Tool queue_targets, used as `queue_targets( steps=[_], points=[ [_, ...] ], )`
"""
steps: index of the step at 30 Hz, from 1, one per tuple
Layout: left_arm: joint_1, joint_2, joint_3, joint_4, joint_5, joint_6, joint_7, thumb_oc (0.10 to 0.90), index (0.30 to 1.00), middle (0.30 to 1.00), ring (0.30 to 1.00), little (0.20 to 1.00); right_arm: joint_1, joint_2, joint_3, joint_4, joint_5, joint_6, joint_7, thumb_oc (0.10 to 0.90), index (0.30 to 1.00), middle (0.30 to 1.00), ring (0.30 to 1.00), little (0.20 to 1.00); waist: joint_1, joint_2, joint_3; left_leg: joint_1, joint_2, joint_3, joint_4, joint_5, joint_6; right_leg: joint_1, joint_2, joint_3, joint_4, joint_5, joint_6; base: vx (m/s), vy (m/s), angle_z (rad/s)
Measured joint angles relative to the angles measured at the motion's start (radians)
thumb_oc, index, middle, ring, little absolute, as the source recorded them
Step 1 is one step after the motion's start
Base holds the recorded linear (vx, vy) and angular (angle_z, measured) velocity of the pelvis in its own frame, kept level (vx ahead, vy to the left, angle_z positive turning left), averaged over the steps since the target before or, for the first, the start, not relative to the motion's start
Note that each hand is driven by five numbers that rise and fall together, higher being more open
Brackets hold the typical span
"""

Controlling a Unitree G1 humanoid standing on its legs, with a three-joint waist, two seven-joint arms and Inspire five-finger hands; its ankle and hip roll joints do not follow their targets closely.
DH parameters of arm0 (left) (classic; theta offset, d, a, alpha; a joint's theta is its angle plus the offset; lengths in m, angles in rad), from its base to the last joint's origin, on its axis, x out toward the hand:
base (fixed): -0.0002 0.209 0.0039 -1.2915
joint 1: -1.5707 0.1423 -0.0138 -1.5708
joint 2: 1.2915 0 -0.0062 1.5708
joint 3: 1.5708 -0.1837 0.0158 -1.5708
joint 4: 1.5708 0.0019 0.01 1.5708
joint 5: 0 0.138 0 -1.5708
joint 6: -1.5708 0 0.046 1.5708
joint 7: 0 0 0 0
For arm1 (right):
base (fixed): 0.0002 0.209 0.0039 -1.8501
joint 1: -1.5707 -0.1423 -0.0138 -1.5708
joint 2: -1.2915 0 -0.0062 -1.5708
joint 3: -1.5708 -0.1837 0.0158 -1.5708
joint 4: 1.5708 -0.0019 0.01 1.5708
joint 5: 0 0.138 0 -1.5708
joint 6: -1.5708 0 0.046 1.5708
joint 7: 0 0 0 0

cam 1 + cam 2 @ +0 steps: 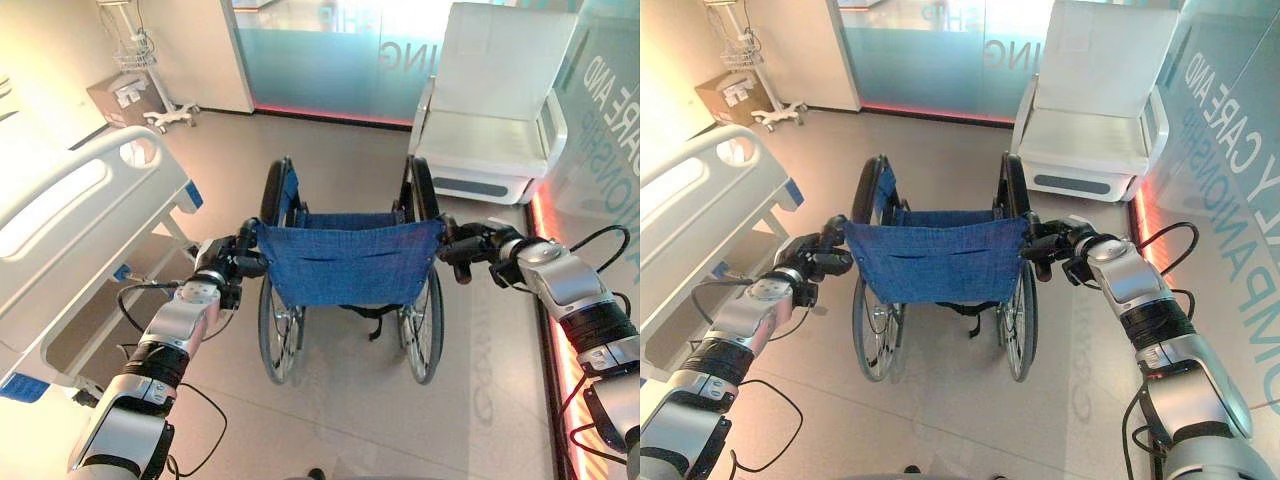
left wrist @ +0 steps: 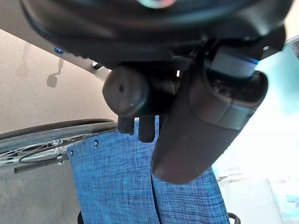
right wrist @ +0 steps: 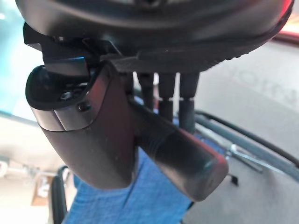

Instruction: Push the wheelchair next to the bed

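We've got both handles: left hand [image 1: 232, 262] and right hand [image 1: 478, 250] fingers curled round the wheelchair [image 1: 345, 262] grips; next, steer left toward the bed [image 1: 70, 215].

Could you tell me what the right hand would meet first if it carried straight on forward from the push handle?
Probably the white padded armchair; the right hand, curled on the wheelchair's black push handle, points toward it across open floor, though depth is unclear.

A pale beige floor [image 1: 340, 420] fills the room. At 12 o'clock stands a frosted glass partition [image 1: 320, 50] with a red glow along its base. At 1 o'clock sits a white recliner chair [image 1: 495, 110]; at 11 o'clock, a cardboard box [image 1: 122, 98] beside a wheeled stand [image 1: 160, 100].
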Motion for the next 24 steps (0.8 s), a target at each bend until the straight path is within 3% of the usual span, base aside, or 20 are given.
queue_targets(
  steps=[5, 13, 18, 20, 22, 24],
  points=[
    [0.000, -0.005, -0.008, -0.001, 0.000, -0.005, 0.021, 0.400, 0.300, 0.300, 0.300, 0.300, 0.006, 0.021, -0.002, -0.006, -0.028, -0.003, -0.034, 0.400, 0.300, 0.300, 0.300, 0.300, -0.001, 0.000, 0.001, 0.001, -0.001, 0.001, -0.001, 0.000, 0.000, 0.000, -0.001, 0.000, 0.002, 0.000, 0.000, 0.03, 0.048, 0.00],
    [0.000, -0.038, -0.007, -0.021, -0.002, -0.026, 0.065, 0.400, 0.300, 0.300, 0.300, 0.300, 0.033, 0.071, -0.005, -0.009, -0.077, -0.061, -0.205, 0.400, 0.300, 0.300, 0.300, 0.300, 0.006, 0.009, 0.026, 0.002, -0.007, 0.019, 0.000, -0.001, 0.000, -0.014, -0.020, 0.000, 0.026, -0.003, 0.005, 0.06, 0.114, -0.02],
    [-0.011, -0.066, -0.008, -0.022, -0.002, -0.043, 0.076, 0.400, 0.300, 0.300, 0.300, 0.300, 0.021, 0.093, -0.006, 0.028, -0.106, -0.085, -0.289, 0.400, 0.300, 0.300, 0.300, 0.300, 0.005, 0.019, 0.051, -0.002, -0.027, 0.030, 0.020, -0.012, 0.033, -0.089, -0.067, -0.015, 0.208, -0.063, 0.031, 0.08, 0.144, -0.01],
    [-0.024, -0.083, -0.015, -0.027, -0.002, -0.046, 0.085, 0.400, 0.300, 0.300, 0.300, 0.300, 0.020, 0.082, -0.005, 0.035, -0.106, -0.092, -0.319, 0.400, 0.300, 0.300, 0.300, 0.300, 0.002, 0.033, 0.075, -0.005, -0.019, 0.027, 0.034, -0.025, 0.051, -0.187, -0.111, -0.026, 0.427, -0.072, 0.032, 0.21, 0.027, -0.03],
    [-0.032, -0.090, -0.026, -0.034, -0.002, -0.046, 0.093, 0.400, 0.300, 0.300, 0.300, 0.300, 0.040, 0.073, -0.006, 0.035, -0.105, -0.110, -0.337, 0.400, 0.300, 0.300, 0.300, 0.300, -0.009, 0.024, 0.097, 0.030, -0.038, -0.003, 0.031, -0.028, 0.082, -0.317, -0.193, -0.004, 0.658, -0.082, 0.043, 0.32, -0.145, 0.10],
    [-0.026, -0.088, -0.030, -0.038, -0.001, -0.046, 0.093, 0.400, 0.300, 0.300, 0.300, 0.300, 0.060, 0.078, -0.010, 0.025, -0.105, -0.111, -0.347, 0.400, 0.300, 0.300, 0.300, 0.300, -0.020, 0.023, 0.101, 0.034, -0.042, -0.010, 0.030, -0.033, 0.084, -0.363, -0.200, 0.008, 0.571, -0.079, 0.046, 0.34, -0.230, 0.18]
  ],
)
